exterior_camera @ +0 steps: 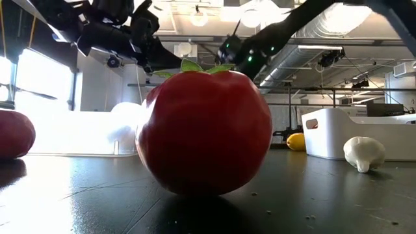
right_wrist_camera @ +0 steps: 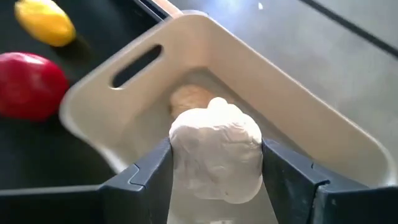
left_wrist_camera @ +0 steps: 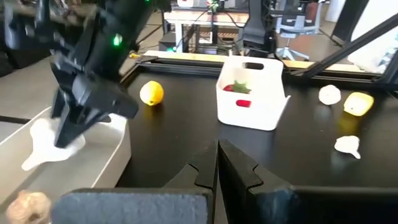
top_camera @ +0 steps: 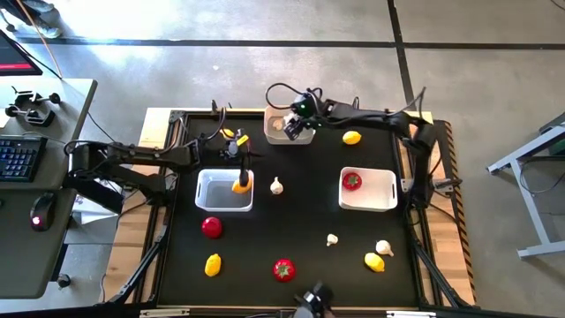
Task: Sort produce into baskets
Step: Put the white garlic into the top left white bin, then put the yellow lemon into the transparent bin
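My right gripper [top_camera: 296, 126] is over the far white basket [top_camera: 275, 134], shut on a white garlic bulb [right_wrist_camera: 216, 152]. A second garlic bulb [right_wrist_camera: 189, 99] lies in that basket. My left gripper [top_camera: 242, 168] is shut and empty over the far right corner of the left basket [top_camera: 212, 190], just above a yellow lemon [top_camera: 241, 184] in it. The right basket [top_camera: 380, 190] holds a tomato [top_camera: 352, 181]. Loose on the table lie tomatoes [top_camera: 212, 227] [top_camera: 283, 269], lemons [top_camera: 352, 137] [top_camera: 213, 263] [top_camera: 374, 261] and garlic bulbs [top_camera: 276, 185] [top_camera: 332, 238] [top_camera: 383, 248]. My right gripper pinches the garlic bulb's two sides [right_wrist_camera: 180, 155] between its two fingers. The fingers slant down from above. The bulb is lifted clear above the far basket's floor, just over the other bulb.
In the low view a tomato [exterior_camera: 205, 130] stands close to the table's near edge and fills the middle; the right basket [exterior_camera: 364, 133] and a garlic bulb [exterior_camera: 364, 153] are beyond it. The two arms are close together at the table's far middle.
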You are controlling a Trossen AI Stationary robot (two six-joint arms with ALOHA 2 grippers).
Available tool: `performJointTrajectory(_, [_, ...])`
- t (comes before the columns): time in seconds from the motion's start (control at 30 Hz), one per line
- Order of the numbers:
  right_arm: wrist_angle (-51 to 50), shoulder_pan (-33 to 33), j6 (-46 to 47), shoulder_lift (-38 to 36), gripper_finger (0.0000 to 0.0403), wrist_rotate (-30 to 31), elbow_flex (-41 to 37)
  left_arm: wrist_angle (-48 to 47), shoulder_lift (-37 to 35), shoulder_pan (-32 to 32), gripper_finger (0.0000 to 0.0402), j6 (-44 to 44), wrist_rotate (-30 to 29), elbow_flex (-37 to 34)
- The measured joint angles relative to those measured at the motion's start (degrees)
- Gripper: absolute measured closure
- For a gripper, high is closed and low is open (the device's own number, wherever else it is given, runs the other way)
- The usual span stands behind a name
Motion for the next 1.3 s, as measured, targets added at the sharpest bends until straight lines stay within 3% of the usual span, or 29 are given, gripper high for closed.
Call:
performJointTrajectory(0.4, [-0.04,-2.43,0.99,4.76,0.0203,-2.34,1.74,-0.11,0.0,1.45,0.0402,0.0,0.02,0.0])
performJointTrajectory(0.87, [0.35,-2.52,-0.54,5.04,0.0106,-3.31,1.73,-0.75,0.04,1.4,0.0401,-0.44,0.02,0.0])
performJointTrajectory(1.3, [-1.94,-1.59,-3.71,2.17,0.0101,-2.47,1.62,-1.15,0.04,1.37,0.0402,0.49,1.7,0.0])
